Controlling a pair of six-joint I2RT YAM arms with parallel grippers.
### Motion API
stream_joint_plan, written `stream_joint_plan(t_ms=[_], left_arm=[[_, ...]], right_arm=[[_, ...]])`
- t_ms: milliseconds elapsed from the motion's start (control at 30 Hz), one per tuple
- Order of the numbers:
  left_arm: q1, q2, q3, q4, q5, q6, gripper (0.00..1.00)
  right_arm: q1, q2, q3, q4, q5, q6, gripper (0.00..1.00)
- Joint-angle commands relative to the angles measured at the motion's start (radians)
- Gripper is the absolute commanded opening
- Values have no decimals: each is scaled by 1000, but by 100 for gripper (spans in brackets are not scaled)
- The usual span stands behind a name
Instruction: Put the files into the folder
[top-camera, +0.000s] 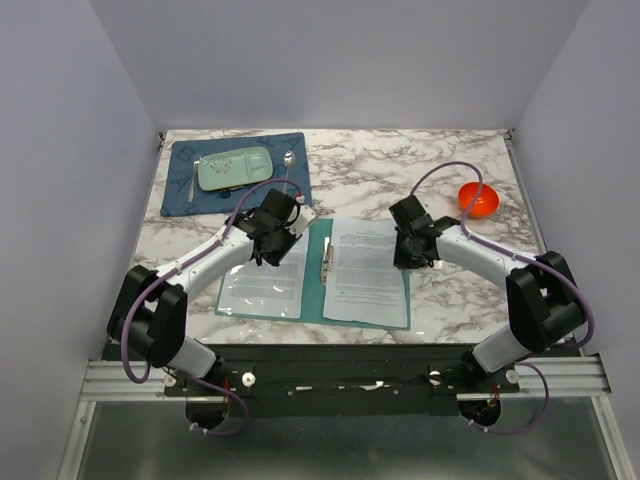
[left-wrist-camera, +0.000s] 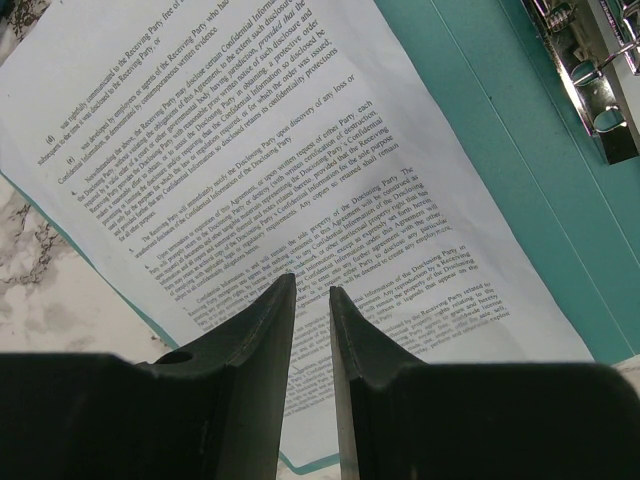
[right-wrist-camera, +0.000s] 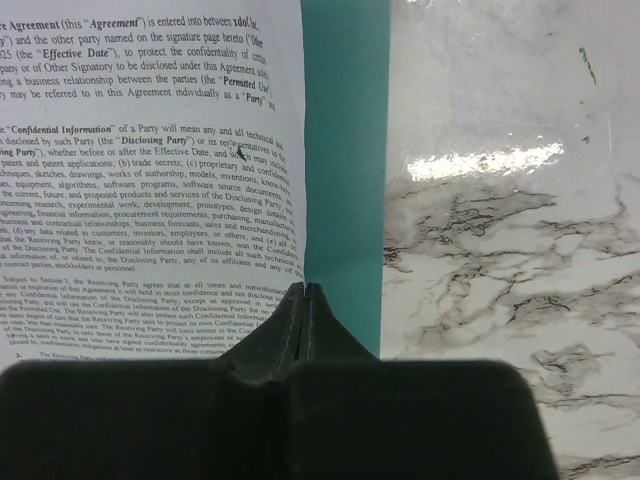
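Note:
The teal folder lies open on the marble table, its metal clip at the spine. One printed file sheet rests on its left half and another on its right half. My left gripper hovers over the left sheet; its tips stand a narrow gap apart with nothing between them. My right gripper is shut on the right sheet's edge where the teal folder strip shows.
A dark blue placemat at the back left carries a pale green tray and a spoon. An orange bowl sits at the back right. Bare marble lies right of the folder.

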Motion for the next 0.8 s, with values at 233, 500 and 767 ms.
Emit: stream_joint_plan(t_ms=[233, 500, 767], left_arm=[[-4, -31, -11, 9, -8, 10, 34], [-4, -29, -11, 7, -8, 7, 34], [-4, -32, -11, 5, -11, 9, 34]], right_arm=[[9, 5, 34, 36, -34, -104, 1], [7, -15, 40, -6, -25, -86, 36], [9, -23, 68, -52, 26, -104, 79]])
